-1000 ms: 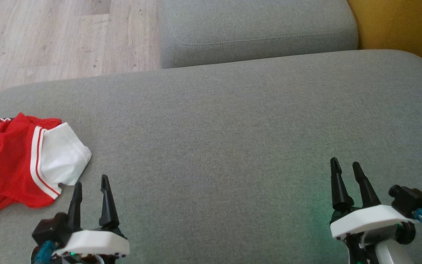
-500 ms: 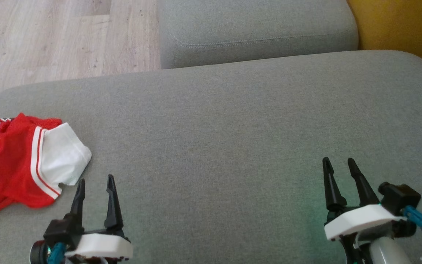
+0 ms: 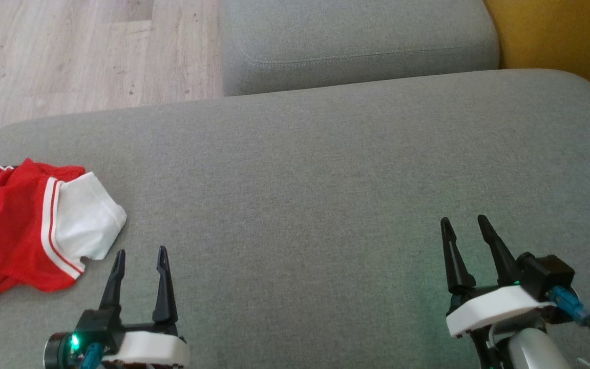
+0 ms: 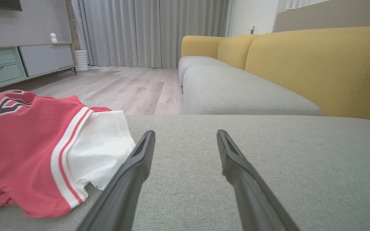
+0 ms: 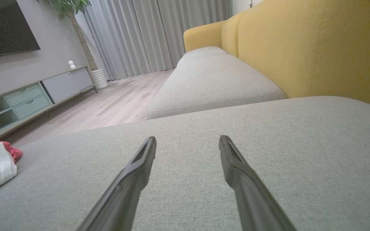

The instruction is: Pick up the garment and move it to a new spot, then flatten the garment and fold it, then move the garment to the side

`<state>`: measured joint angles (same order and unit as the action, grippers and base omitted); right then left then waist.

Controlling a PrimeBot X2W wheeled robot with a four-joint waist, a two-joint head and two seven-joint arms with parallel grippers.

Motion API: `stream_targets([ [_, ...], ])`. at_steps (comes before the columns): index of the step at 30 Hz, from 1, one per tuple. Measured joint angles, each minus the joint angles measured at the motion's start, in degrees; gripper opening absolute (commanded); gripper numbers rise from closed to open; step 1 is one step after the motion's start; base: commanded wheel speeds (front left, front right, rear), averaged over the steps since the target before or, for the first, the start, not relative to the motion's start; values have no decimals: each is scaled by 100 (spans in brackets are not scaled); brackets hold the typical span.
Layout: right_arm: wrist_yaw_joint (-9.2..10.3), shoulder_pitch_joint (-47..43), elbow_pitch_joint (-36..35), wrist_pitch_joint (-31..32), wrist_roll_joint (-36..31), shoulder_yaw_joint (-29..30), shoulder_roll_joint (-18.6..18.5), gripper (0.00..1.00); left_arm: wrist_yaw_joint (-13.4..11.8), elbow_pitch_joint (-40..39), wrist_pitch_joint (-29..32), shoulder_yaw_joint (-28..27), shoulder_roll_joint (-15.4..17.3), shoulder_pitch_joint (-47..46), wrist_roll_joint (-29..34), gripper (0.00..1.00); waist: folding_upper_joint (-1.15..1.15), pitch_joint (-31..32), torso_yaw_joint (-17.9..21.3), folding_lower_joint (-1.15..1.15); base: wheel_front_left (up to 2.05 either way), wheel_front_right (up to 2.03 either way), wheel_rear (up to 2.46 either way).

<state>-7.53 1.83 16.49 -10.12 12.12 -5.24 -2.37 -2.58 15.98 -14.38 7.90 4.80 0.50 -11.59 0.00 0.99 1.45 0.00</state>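
So, start of the pick-up step by my reading — nothing lifted yet. The garment [image 3: 18, 225], a red jersey with a white sleeve [image 3: 87, 220] and dark lettering, lay crumpled at the far left of the grey seat cushion [image 3: 315, 174], partly cut off by the head view's left edge. It was bunched, not flat, so folding could not begin where it lay. I judged the bare middle of the cushion the likely new spot.

My left gripper [image 3: 141, 250] sat low over the cushion just beside the sleeve's lower corner, apart from it, jaws spread wide and holding nothing. In the left wrist view the sleeve lay just off my left finger [image 4: 128, 179], not between the two. The fingers pointed past the cloth rather than at it — a turn toward the jersey seemed needed before closing.

My right gripper [image 3: 464, 219] hovered well apart on the right side of the cushion over bare fabric, equally wide and empty. I took that as a waiting place: clear of the left arm's reach, ready to take a second corner for flattening.

Risk noted: slack cloth may bunch or slip if pinched by the sleeve alone. The wooden floor [image 3: 69, 51] lay just beyond the cushion's edge, so a drop there would cost a retrieval.
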Motion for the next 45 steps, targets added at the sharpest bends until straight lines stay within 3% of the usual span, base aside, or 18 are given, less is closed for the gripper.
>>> stream_targets([
  [13,0,-9,0,-53,-1,89,-4,100,-3,-12,0,-36,-29,-3,-29,100,0,-34,-150,0,0,0,0],
  [18,0,-24,-33,-47,-1,188,-7,100,2,-5,0,-37,-38,-2,-29,100,0,-51,-579,0,0,0,0],
  [35,0,-18,-127,5,-3,23,-7,100,14,-5,-1,-169,2,20,-54,100,0,-180,-2599,0,0,0,0],
  [39,0,-18,-126,5,-3,20,-7,100,14,-9,-1,-183,1,83,-54,100,0,-224,-2806,0,0,0,0],
  [45,0,-18,-134,14,-3,14,-7,100,64,-19,-1,-177,-1,148,-54,100,0,-301,-2747,0,0,0,0],
])
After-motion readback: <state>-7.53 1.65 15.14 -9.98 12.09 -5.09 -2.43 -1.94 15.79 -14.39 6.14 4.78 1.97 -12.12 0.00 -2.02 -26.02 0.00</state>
